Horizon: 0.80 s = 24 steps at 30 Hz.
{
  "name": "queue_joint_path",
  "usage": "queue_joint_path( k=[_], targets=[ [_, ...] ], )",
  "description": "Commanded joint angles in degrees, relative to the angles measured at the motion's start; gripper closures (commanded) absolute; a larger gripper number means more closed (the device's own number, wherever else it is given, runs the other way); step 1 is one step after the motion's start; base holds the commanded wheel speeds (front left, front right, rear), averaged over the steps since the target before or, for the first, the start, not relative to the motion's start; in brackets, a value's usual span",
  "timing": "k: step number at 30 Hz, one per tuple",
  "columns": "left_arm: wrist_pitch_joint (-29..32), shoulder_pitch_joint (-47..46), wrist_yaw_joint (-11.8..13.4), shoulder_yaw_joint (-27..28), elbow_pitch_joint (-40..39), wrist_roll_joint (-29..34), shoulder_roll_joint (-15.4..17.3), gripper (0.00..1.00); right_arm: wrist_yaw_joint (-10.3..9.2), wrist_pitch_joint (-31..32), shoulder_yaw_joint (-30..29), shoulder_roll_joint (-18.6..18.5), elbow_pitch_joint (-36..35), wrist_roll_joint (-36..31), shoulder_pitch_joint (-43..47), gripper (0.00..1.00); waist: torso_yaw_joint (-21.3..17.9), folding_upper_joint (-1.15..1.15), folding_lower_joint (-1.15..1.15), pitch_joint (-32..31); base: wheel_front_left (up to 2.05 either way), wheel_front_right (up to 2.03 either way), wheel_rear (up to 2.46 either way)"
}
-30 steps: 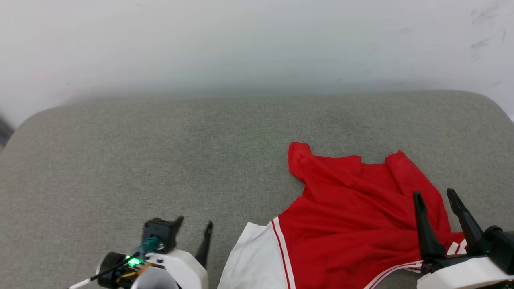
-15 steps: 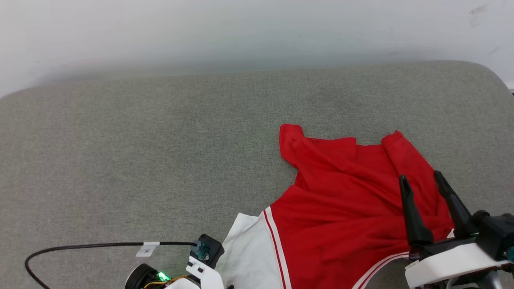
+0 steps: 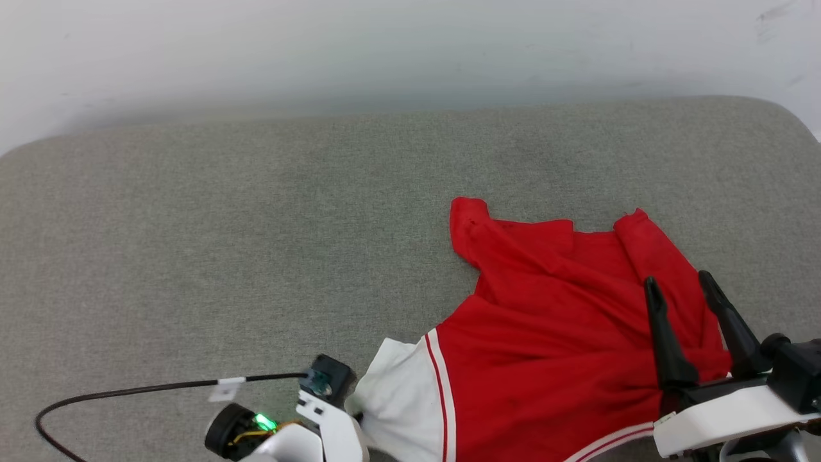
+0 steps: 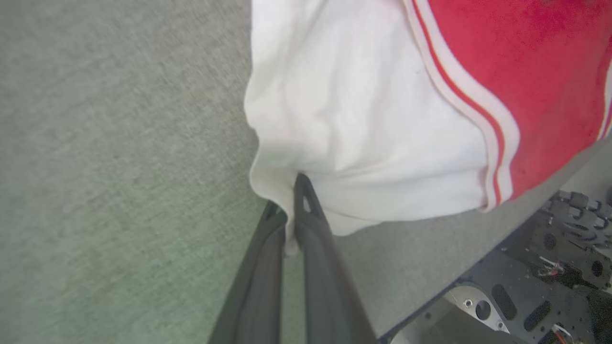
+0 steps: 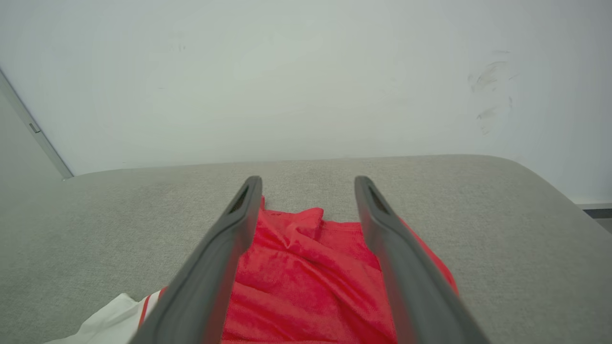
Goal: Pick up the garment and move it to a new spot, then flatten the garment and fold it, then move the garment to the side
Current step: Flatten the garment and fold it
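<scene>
The left claw was clenched on the lower edge of the white sleeve of the red jersey-style shirt with white sleeves and red-and-white striped trim. A small fold of cloth was pinched between its two dark fingers, most likely to give a firm corner for lifting or dragging the garment to a new spot. The right claw hung above the shirt's right side with its jaws released and well apart and nothing between them (probably waiting to take a second hold, so the cloth could be carried without bunching). The shirt lay on the near right part of the grey fabric-covered counter, close to the front edge, with the sleeve reaching towards the left arm. It looked rumpled rather than flat: soft ridges ran across the red body, and two red flaps at the far end were folded over. No lettering or number showed on the upturned side. A thin black cable trailed over the counter from the left wrist.
</scene>
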Motion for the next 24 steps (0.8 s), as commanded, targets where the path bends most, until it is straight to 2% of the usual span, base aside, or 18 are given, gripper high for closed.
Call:
queue_joint_path(
  k=[1,7,17,22,24],
  targets=[
    [-1.22,-0.18,0.76,1.05,0.29,0.24,0.29,1.0,-0.02,0.23,-0.11,0.12,0.13,0.11,0.4,0.0,0.5,0.0,0.0,-0.51,0.0,0.0,0.0],
    [-10.64,0.52,5.29,7.24,-1.11,0.21,1.11,1.0,-0.02,1.21,-0.53,0.11,0.23,0.66,1.11,0.0,2.18,0.0,0.0,-2.08,0.0,0.0,0.0],
    [-21.01,3.27,11.58,16.3,-3.93,-0.73,4.04,1.0,-0.02,3.57,-2.38,0.11,2.01,2.48,2.03,0.0,3.06,0.0,0.0,-3.51,0.0,0.0,0.0],
    [-23.98,4.14,13.42,18.96,-6.7,-0.4,5.45,1.0,-0.02,9.71,-6.21,-0.69,5.4,2.98,3.46,0.0,3.19,0.0,0.0,-3.37,0.0,0.0,0.0],
    [-24.87,4.37,13.77,19.45,-7.79,-0.34,5.68,1.0,-0.02,14.4,-6.71,-2.05,7.37,3.69,4.6,0.0,3.22,0.0,0.0,-3.25,0.0,0.0,0.0]
  ],
)
